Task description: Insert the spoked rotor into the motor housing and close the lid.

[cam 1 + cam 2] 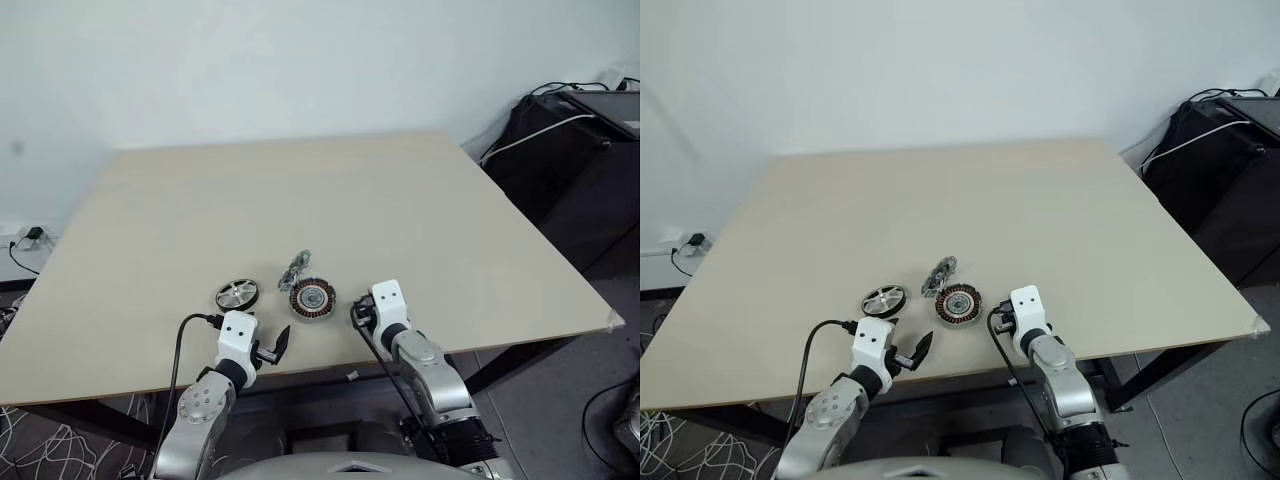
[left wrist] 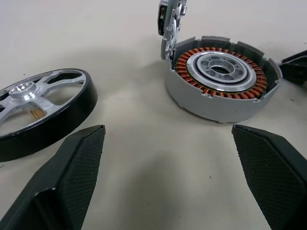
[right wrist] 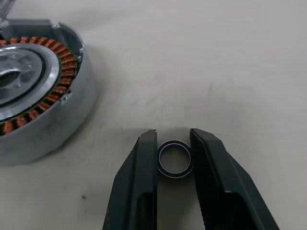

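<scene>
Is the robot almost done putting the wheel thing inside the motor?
Not yet. The spoked rotor lies on the table beside the motor housing, whose lid stands open. The right gripper pinches a small ring; the left gripper is open and empty. Inserting the rotor and closing the lid remain.

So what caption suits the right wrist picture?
Right claw closed around a small metal ring beside the motor housing.

Bare table (image 1: 420,220) beyond the motor housing (image 1: 311,299); its upright lid (image 1: 296,268) stands at the far side — spoked rotor (image 1: 237,295) just left.
</scene>
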Controlling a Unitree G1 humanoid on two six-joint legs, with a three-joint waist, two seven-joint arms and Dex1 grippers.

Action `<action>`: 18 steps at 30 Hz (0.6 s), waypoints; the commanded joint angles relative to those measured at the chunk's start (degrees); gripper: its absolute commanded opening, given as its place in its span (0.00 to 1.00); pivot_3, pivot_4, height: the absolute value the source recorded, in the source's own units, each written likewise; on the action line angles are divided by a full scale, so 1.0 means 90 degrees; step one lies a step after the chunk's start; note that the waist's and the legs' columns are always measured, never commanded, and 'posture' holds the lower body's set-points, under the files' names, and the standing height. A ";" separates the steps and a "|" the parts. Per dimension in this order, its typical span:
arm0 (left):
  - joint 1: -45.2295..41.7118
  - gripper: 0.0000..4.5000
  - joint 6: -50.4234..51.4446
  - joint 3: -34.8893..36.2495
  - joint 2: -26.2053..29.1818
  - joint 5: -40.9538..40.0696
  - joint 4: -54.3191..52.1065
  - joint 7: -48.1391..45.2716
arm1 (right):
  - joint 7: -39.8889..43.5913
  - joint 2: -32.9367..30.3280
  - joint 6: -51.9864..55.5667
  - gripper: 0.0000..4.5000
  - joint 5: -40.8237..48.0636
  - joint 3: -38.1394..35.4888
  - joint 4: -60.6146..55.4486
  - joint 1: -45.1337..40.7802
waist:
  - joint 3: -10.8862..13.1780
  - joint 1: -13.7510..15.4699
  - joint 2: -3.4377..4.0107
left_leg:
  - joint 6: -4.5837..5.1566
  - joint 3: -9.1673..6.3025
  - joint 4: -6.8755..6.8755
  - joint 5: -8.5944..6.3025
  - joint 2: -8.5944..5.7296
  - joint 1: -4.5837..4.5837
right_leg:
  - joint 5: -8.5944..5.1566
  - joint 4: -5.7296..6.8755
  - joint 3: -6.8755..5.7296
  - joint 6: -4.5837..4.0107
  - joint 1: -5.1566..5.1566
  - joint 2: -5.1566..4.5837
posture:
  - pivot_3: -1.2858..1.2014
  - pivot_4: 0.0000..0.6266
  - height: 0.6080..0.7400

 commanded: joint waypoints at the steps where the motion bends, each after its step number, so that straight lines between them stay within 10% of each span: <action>1: -0.0094 1.00 -0.0010 -0.0022 -0.0019 -0.0061 -0.0289 -0.0015 | 0.0156 -0.0005 0.0163 0.15 -0.0017 0.0249 -0.0823 -0.0191 | 0.0003 -0.0014 0.0003 | 0.0000 0.0000 -0.0003 0.0000 0.0001 0.0000 | 0.0002 0.0000 0.0000 0.0003 -0.0002 0.0000 | 0.52 0.00 1.00; 18: -0.0013 1.00 -0.0049 -0.0009 -0.0079 -0.0050 -0.0414 0.0110 | 0.0643 0.0147 0.0122 0.15 -0.0266 0.1251 -0.0307 -0.0997 | 0.0008 -0.0010 -0.0003 | -0.0001 -0.0002 -0.0007 0.0000 0.0000 0.0001 | 0.0003 -0.0001 -0.0005 0.0004 -0.0003 0.0000 | 0.52 0.00 1.00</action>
